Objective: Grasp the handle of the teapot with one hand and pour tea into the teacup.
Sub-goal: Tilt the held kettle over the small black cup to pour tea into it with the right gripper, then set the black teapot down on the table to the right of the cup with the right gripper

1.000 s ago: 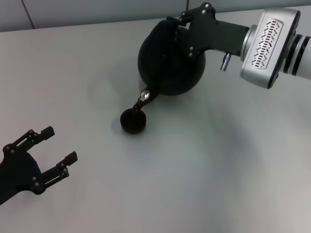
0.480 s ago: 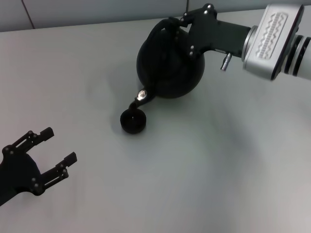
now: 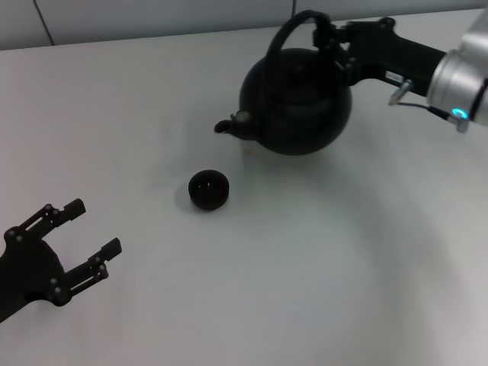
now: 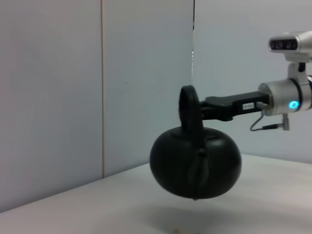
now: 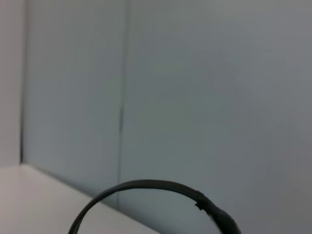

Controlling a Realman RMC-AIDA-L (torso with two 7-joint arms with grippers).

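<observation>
Teapot [image 3: 299,103]: big round matte-black pot, sitting level in the head view near the far side of the table [image 3: 320,259], spout [image 3: 230,124] pointing toward the robot's left. In the left wrist view you can see a gap and a shadow under it, so it's hanging just above the tabletop, not resting on it.
Handle [image 3: 288,30]: thick black arch standing upright over the pot; the right wrist view only catches the top curve of it [image 5: 146,186].
Right gripper [image 3: 333,38]: comes in from the right side and is pinched onto the handle near the top of the arch, on the side away from the spout, so it's carrying the pot.
Teacup [image 3: 208,189]: tiny black bowl-type cup, upright on the table, closer to the robot than the pot and a bit apart from the spout, not under it. Can't tell if anything's in it.
Left gripper [image 3: 85,233]: parked low at the near left corner, fingers spread, nothing in them, well away from the cup.
</observation>
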